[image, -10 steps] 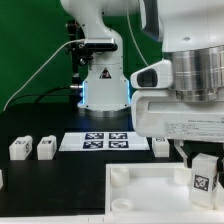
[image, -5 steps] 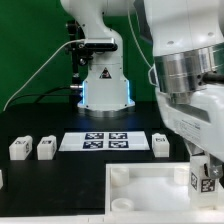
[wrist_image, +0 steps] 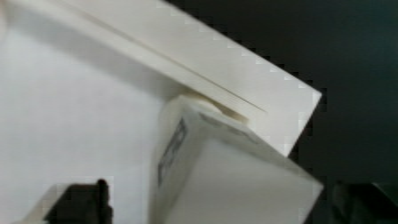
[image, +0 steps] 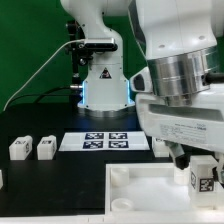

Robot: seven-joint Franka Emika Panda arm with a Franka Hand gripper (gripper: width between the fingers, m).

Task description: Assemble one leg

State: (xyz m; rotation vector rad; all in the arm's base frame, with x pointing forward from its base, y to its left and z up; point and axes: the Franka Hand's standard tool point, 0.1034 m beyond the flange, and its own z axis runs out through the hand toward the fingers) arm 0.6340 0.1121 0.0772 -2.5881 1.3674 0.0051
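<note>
My gripper (image: 203, 170) is open around the leg (image: 204, 178), a small white post with a black-and-white tag facing the camera. The leg is upright at the near right corner of the large white panel (image: 150, 195). I cannot tell whether the leg touches the panel. In the wrist view the leg (wrist_image: 231, 165) fills the space between my dark fingers (wrist_image: 80, 203), close to a round corner knob of the panel (wrist_image: 71, 100).
Three more white legs stand on the black table: two at the exterior view's left (image: 20, 148) (image: 46, 148) and one by the marker board's right end (image: 161, 145). The marker board (image: 108, 141) lies in the middle. The robot base (image: 104, 85) stands behind it.
The wrist turned and swung slightly right, then back left. The leg stays between the now open fingers at the panel's right corner, at nearly the same place.
</note>
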